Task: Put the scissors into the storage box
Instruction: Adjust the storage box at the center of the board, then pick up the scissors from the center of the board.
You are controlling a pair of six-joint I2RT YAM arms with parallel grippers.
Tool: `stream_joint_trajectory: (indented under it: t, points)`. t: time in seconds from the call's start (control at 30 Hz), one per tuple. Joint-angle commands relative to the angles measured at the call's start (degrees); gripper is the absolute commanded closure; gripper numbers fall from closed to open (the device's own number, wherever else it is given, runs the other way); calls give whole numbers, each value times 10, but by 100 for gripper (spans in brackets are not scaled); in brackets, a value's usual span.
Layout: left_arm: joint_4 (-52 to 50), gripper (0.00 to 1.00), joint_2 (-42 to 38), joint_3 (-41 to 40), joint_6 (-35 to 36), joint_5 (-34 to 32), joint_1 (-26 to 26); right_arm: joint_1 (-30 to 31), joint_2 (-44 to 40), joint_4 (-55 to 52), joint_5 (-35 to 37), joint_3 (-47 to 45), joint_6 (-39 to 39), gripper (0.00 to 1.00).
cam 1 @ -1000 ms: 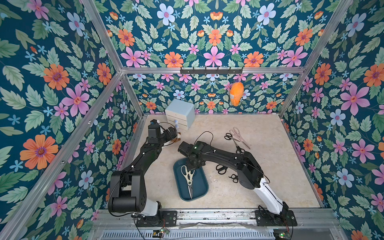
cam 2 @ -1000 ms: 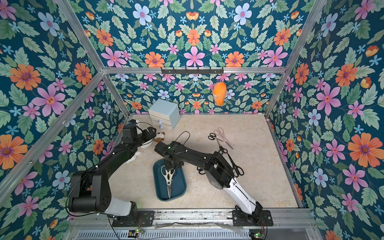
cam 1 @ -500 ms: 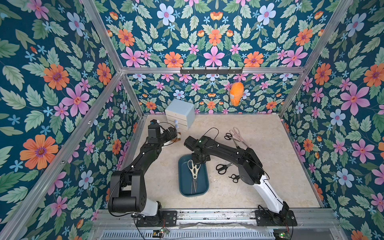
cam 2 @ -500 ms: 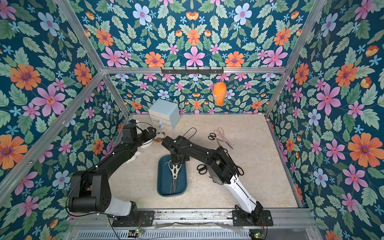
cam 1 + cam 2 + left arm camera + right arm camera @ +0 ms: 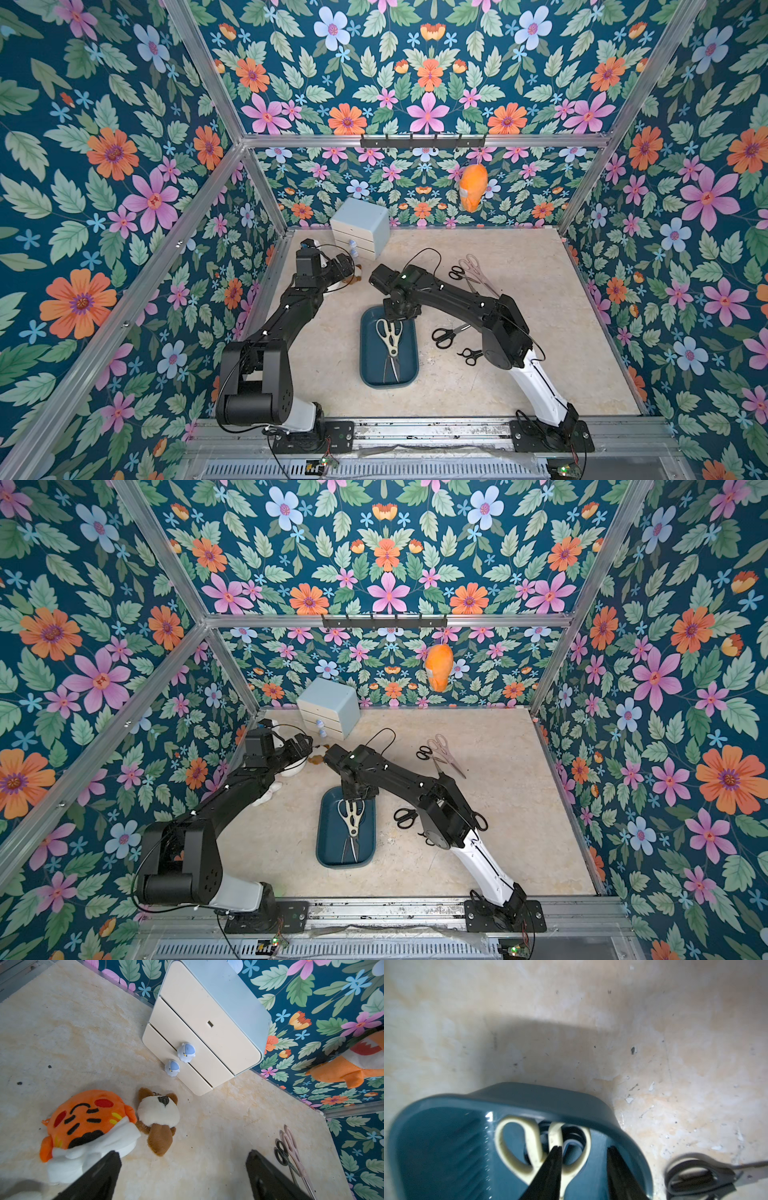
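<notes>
The left claw (image 5: 182, 1153) and right claw (image 5: 584, 1148) hang spread above the beige tabletop (image 5: 582, 353) inside floral walls (image 5: 415, 83).

We find bare table (image 5: 561, 316) between the right arm (image 5: 457, 299) and the right wall, and in front of the storage box (image 5: 371, 353). Only narrow strips of the box lie free beside the cream-handled scissors (image 5: 390, 338), while the right gripper (image 5: 401, 309) hangs over its far end. A black pair (image 5: 446, 334) and a smaller black pair (image 5: 469, 356) lie partly under that arm. At far left, an orange plush (image 5: 87, 1124), a brown plush (image 5: 159, 1118) and the drawer cabinet (image 5: 207, 1022) crowd the floor ahead of the left gripper (image 5: 184, 1153)
</notes>
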Motion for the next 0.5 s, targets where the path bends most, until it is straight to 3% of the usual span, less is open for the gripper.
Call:
stream_joint_trajectory:
  t: [0.0, 0.23, 0.47]
  points:
    - [11, 1, 0, 0, 6, 0, 1, 1, -26, 3, 6, 9, -19, 61]
    - [6, 1, 1, -1, 7, 11, 1, 1, -75, -51, 48, -14, -17, 61]
    - [10, 1, 8, 0, -7, 35, -1, -2, -176, -32, 69, -180, 135, 62]
